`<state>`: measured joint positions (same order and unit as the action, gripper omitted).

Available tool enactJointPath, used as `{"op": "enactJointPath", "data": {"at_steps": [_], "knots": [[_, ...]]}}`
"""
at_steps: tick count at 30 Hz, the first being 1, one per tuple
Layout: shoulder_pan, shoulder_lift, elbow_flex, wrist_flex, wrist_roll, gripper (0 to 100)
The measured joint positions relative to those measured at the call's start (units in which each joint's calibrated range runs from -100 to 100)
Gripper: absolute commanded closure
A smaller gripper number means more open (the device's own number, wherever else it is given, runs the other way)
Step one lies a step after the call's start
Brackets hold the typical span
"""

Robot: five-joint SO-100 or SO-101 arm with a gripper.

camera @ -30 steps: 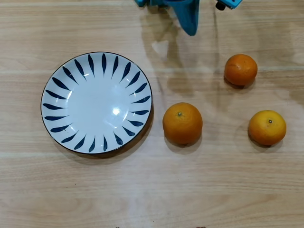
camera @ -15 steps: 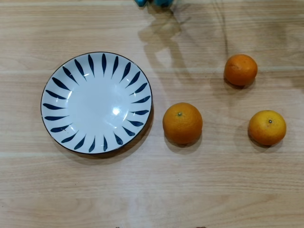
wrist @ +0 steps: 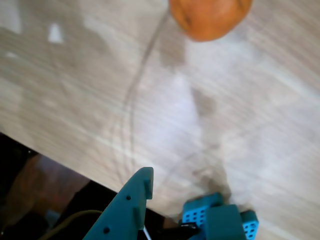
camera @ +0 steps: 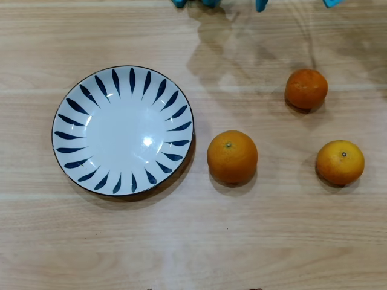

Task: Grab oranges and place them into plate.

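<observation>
In the overhead view the white plate (camera: 71,103) with dark blue leaf strokes lies at the left and holds nothing. The larger orange (camera: 232,156) sits just right of it. Two smaller oranges lie further right, one at the back (camera: 306,88) and one nearer the front (camera: 340,162). Only blue bits of the arm (camera: 260,4) show at the top edge. In the wrist view my gripper (wrist: 172,189) sits at the bottom with its teal finger (wrist: 127,205) and blue finger (wrist: 215,217) apart, holding nothing. One orange (wrist: 210,17) lies ahead at the top of the view, well clear of the fingers.
The light wooden table (camera: 193,241) carries nothing else. In the wrist view the table's edge (wrist: 60,167) runs across the lower left, with a dark space below it.
</observation>
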<state>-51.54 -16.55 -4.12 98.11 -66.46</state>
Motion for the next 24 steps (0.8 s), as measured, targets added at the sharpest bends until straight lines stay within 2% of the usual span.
{"op": "enactJointPath", "data": {"at_steps": [10,16,20,24], "knots": [[-1.18,9.23,-0.53,-2.58,-0.63,52],[-0.51,15.49,4.43,-20.16,0.37,51],[-0.34,19.04,13.9,-39.71,0.37,51],[0.17,22.09,18.06,-49.53,0.37,51]]}}
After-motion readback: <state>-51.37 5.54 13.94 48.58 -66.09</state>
